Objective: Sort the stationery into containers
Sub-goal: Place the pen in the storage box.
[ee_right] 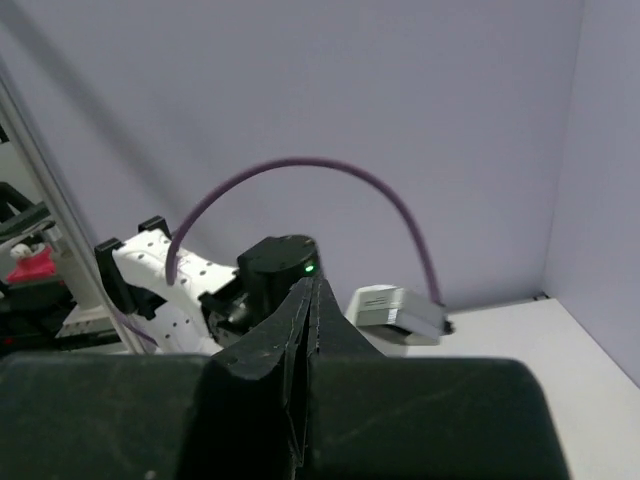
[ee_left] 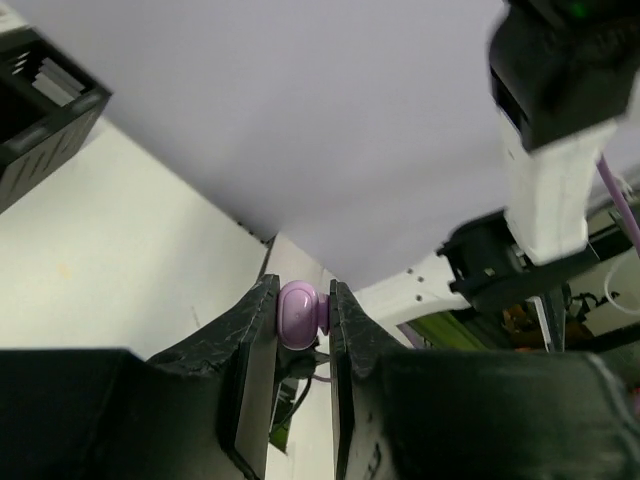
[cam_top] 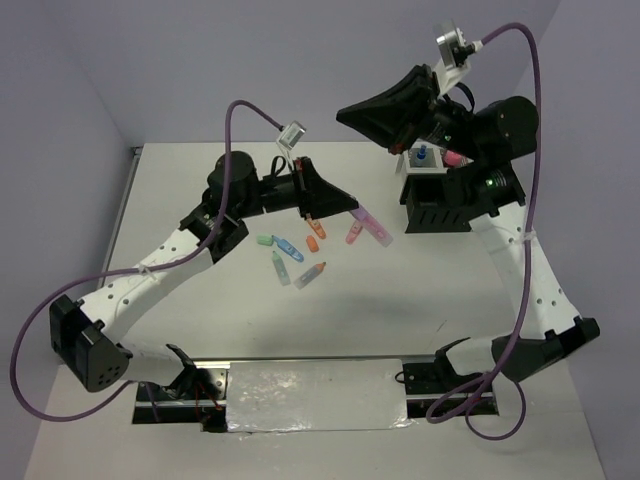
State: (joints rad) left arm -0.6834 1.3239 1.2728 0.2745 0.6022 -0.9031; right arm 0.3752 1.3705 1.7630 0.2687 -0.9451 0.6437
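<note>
Evidently early: my left claw (ee_left: 302, 292) pinches a purple marker (ee_left: 298, 316), and my right claw (ee_right: 310, 300) is pressed together, empty. Several loose markers (cam_top: 288, 249) lie beside the left claw; the white tray (cam_top: 409, 163) holds few.

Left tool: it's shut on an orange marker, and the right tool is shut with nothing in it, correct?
Not quite. The left tool grips a purple marker, not an orange one, as the left wrist view shows. The right tool is shut with nothing in it.
</note>
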